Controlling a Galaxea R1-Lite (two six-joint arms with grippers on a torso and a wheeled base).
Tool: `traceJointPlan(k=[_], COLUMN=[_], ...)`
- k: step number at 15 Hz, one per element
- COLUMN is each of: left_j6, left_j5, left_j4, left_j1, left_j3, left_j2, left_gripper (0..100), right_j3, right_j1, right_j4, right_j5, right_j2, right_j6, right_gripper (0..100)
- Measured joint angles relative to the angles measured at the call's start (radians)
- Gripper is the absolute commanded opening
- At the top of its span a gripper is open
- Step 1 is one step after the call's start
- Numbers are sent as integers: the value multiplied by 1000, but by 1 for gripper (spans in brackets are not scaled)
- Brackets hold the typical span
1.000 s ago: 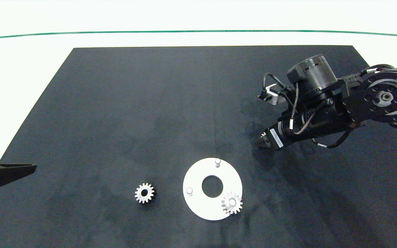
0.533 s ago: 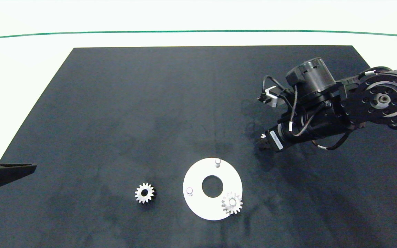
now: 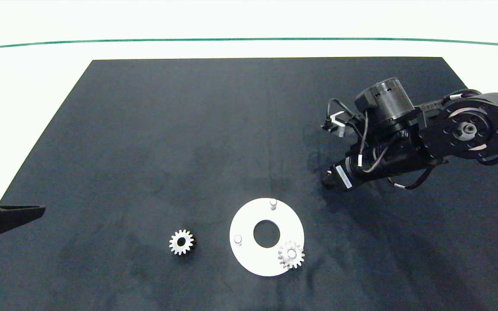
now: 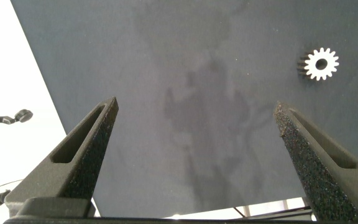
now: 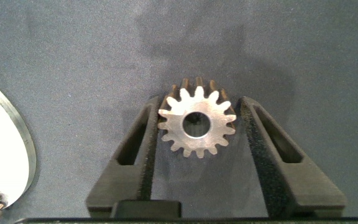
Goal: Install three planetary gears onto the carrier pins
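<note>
Our right gripper (image 5: 197, 124) pinches a small, stiff, likely slippery metal gear (image 5: 197, 122) across its teeth; our left gripper (image 4: 197, 155) is spread.

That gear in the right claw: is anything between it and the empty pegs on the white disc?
Nothing visible: only bare black mat lies between the right gripper, shut on a gear, and the white disc with its two bare pins.

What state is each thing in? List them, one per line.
Right gripper: shut on a planetary gear, off the mat.
Left gripper: open, empty, parked at the mat's edge.
Loose gear: flat on the mat, uninstalled.
Seated gear: on a carrier pin.
Two other pins: bare.
</note>
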Motion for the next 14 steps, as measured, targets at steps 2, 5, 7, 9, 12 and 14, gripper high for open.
traceJointPlan(k=[2, 5, 7, 9, 12, 14], left_j6=[0, 0, 0, 0, 0, 0], left_j5=[0, 0, 0, 0, 0, 0], left_j4=[0, 0, 0, 0, 0, -2], left_j1=[0, 0, 0, 0, 0, 6], left_j3=[0, 0, 0, 0, 0, -3], left_j2=[0, 0, -2, -2, -2, -2], left_gripper=[100, 100, 100, 100, 100, 100], right_j3=[-1, 8, 14, 20, 24, -19], right_j1=[1, 2, 6, 21, 108, 193], right_j4=[0, -1, 0, 3, 3, 10], right_j5=[-3, -2, -5, -6, -13, -34], right_j2=[0, -2, -6, -13, -41, -56], right_j6=[0, 0, -1, -1, -6, -9], right_gripper=[42, 36, 33, 28, 22, 19])
